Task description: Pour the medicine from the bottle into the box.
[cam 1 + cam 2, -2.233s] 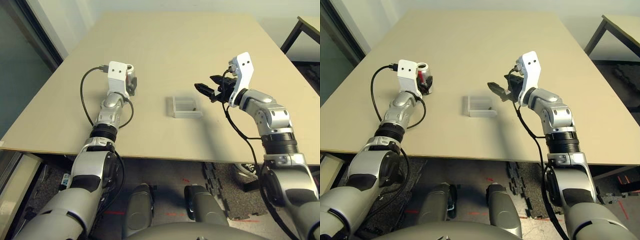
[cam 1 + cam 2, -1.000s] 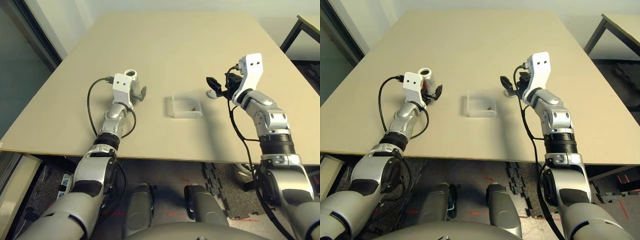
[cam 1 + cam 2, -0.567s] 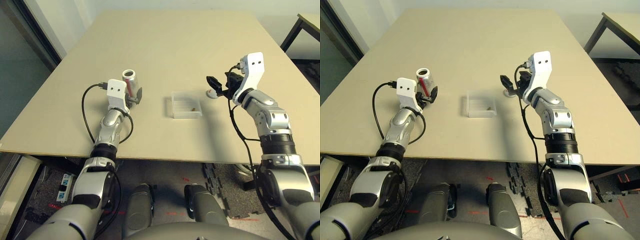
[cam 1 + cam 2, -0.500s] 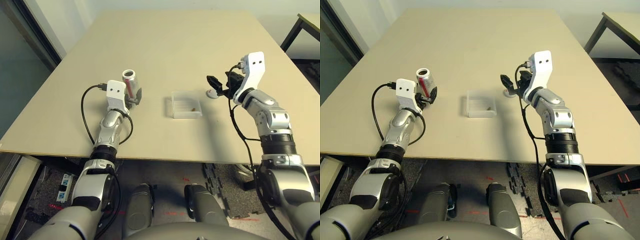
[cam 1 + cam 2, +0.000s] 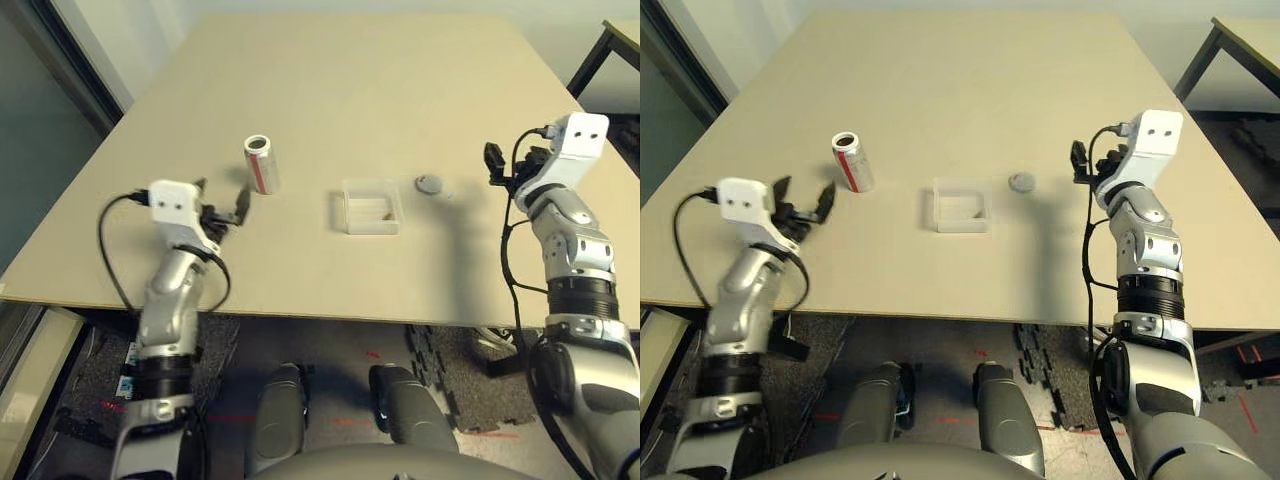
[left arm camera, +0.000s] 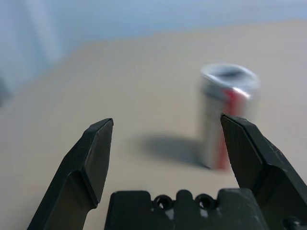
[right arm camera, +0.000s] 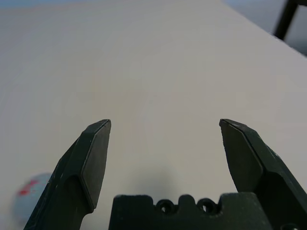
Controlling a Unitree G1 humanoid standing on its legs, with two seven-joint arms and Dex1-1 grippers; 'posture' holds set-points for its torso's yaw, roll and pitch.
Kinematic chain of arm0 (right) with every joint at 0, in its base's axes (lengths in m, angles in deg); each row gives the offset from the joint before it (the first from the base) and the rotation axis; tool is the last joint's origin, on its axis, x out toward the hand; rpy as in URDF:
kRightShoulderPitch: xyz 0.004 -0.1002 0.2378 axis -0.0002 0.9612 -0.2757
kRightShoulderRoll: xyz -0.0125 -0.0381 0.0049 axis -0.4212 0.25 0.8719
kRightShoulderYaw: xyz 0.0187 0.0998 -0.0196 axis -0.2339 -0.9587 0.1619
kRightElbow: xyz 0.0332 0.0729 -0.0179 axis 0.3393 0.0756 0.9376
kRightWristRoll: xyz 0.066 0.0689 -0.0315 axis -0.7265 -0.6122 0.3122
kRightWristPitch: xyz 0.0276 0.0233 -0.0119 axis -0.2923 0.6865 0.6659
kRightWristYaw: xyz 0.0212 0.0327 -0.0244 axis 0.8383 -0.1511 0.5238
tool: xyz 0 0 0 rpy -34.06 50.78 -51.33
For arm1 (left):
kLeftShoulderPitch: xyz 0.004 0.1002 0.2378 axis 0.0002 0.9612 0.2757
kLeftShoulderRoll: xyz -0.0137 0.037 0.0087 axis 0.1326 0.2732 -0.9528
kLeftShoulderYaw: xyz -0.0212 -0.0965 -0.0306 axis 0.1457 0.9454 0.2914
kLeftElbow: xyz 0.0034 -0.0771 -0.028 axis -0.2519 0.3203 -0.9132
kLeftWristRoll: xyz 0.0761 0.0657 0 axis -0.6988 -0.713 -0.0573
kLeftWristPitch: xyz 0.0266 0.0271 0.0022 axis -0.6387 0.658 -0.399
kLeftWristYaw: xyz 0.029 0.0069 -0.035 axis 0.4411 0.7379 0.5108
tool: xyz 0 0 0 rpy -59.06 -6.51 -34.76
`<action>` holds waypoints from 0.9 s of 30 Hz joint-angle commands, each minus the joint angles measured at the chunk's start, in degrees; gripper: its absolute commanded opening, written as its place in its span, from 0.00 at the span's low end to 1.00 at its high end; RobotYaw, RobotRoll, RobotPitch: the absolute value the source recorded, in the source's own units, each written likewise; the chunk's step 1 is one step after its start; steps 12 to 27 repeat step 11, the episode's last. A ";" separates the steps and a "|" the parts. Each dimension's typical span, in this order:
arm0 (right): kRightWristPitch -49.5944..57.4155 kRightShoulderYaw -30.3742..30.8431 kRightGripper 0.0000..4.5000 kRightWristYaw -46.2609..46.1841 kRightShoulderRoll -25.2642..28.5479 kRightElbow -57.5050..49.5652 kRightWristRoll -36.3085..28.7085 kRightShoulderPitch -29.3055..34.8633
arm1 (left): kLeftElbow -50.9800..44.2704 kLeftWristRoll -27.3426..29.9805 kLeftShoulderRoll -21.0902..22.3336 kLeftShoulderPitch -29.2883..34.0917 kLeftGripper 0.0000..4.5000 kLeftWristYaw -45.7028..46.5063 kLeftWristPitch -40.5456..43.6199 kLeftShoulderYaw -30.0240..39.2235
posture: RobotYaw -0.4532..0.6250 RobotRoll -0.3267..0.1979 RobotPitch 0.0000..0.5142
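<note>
Withdrawn from the bottle (image 5: pixel 262 168), left gripper (image 5: pixel 222 202) is released, and so is right gripper (image 5: pixel 512 165).

The bottle (image 5: pixel 261 166) is whitish silver with a red stripe running down its side and a dark round opening at its top. The box (image 5: pixel 372 210) is clear and colourless, the medicine (image 5: pixel 388 216) in it looks brownish, though it is too small to be sure, and the cap (image 5: pixel 1022 182) is grey with a touch of red. The table (image 5: pixel 330 90) is plain beige, and both grippers, left (image 6: pixel 167 120) and right (image 7: pixel 165 120), have black fingers.
</note>
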State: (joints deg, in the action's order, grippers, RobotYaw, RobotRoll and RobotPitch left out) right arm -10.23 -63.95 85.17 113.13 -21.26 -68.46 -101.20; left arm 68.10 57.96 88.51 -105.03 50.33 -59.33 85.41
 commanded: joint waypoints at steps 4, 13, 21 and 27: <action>-7.39 -1.09 1.00 0.45 3.15 11.62 1.06 -1.69 | 25.72 -0.88 6.78 -11.75 1.00 -5.17 -9.13 1.95 | 0.43 0.62 0.25; -12.91 -1.50 1.00 0.34 5.26 18.88 1.37 -0.94 | 46.19 -2.95 11.28 -18.08 1.00 -6.14 -16.66 1.49 | 0.42 0.62 0.22; -12.91 -1.50 1.00 0.34 5.26 18.88 1.37 -0.94 | 46.19 -2.95 11.28 -18.08 1.00 -6.14 -16.66 1.49 | 0.42 0.62 0.22; -12.91 -1.50 1.00 0.34 5.26 18.88 1.37 -0.94 | 46.19 -2.95 11.28 -18.08 1.00 -6.14 -16.66 1.49 | 0.42 0.62 0.22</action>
